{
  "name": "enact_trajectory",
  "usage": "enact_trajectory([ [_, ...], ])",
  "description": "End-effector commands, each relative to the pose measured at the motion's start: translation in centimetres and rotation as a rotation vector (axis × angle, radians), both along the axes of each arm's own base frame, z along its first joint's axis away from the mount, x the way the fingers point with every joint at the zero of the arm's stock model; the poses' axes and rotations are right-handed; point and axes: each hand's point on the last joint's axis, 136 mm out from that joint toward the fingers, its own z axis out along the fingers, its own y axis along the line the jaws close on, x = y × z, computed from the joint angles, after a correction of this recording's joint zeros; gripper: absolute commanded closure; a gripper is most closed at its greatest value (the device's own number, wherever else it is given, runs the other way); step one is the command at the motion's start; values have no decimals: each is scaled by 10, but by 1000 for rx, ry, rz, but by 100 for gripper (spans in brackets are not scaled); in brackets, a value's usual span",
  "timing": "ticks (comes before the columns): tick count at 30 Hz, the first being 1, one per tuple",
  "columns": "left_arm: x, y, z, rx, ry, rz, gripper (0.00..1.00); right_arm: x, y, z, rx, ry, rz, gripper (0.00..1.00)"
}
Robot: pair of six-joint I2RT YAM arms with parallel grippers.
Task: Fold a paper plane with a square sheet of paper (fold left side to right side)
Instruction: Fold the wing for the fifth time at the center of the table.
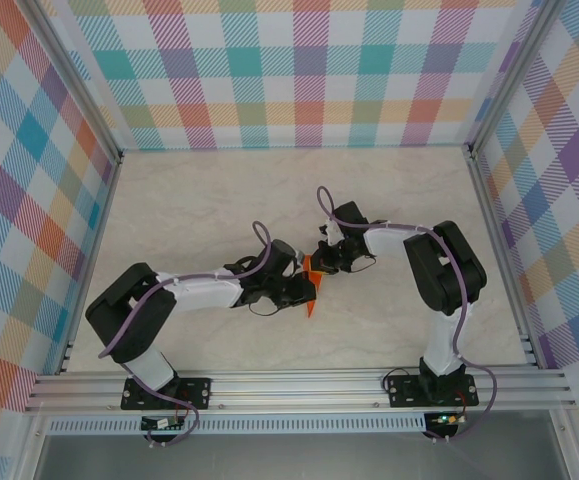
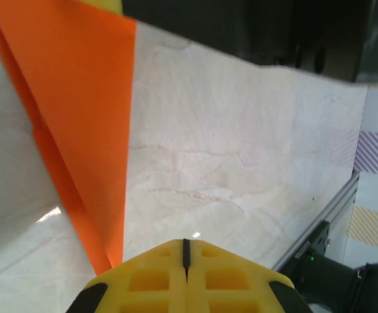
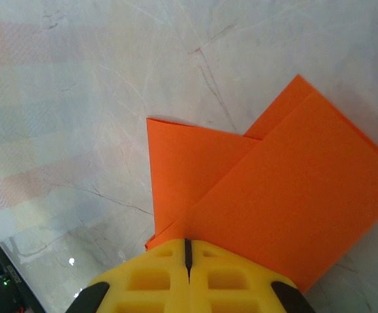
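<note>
The right gripper (image 3: 187,242) has its two yellow fingers pressed together along one seam, clamped on the near edge of the sheet of paper (image 3: 293,189). From those fingertips the folded orange sheet spreads forward and to the right. One layer lies over another, and a lower corner pokes out ahead on the left. The part under the fingers is hidden.

The left gripper (image 2: 186,244) also has its fingers together. The paper (image 2: 84,117) comes down from the upper left as a narrowing strip, its point meeting the left side of the fingertips. Whether the tip is pinched there I cannot tell.

From above, the two grippers (image 1: 302,288) (image 1: 326,262) meet over the table (image 1: 219,200), with only slivers of paper (image 1: 311,303) showing between them.
</note>
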Motion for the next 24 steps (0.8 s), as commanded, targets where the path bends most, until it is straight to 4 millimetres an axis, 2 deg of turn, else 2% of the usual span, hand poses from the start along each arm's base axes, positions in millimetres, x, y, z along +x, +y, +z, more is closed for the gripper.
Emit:
enact_trajectory([
  [1,-12,-17,2,-31,19,-88,96,-4,-17,-23,-113,25,-8,96],
  [7,-11,-7,-26,53,44,-61,97,-5,-18,-24,-124,25,-5,96],
  [24,-16,-6,-49,66,90,-58,98,-5,-16,-23,-140,23,7,96],
])
